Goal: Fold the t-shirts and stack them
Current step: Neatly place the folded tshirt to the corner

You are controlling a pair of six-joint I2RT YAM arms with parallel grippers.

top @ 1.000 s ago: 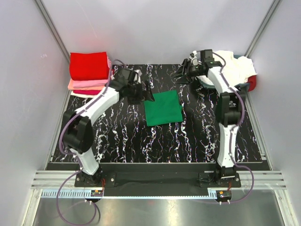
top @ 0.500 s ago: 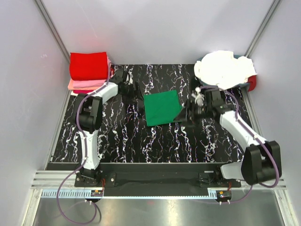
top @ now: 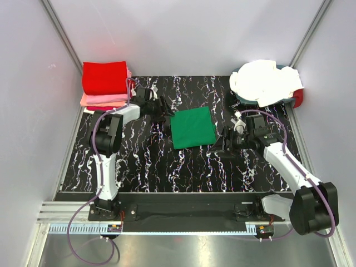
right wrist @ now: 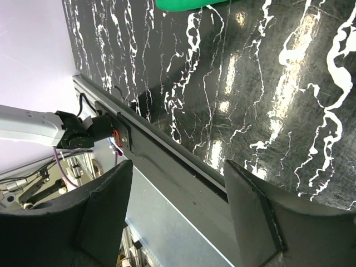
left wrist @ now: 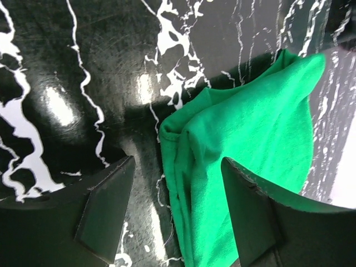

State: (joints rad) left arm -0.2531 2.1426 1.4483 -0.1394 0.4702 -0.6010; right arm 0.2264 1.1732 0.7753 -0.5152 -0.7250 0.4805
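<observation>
Two, empty and wide apart: left end effector [top: 165,111] and right end effector [top: 218,147] beside green t-shirt [top: 192,127]; red-pink stack [top: 104,83], white heap [top: 264,80] beyond.

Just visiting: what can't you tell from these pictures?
- Top view: the folded stack shows only edges under its red top, so the count is unclear.
- Top view: the white pile covers most of a red item; what it is, unclear.
- Left wrist view: the green t-shirt runs off the bottom edge.
- Right wrist view: only its sliver shows at the top edge.

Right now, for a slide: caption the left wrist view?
Open left jaws frame a folded green t-shirt's edge on black veined mat.
</observation>
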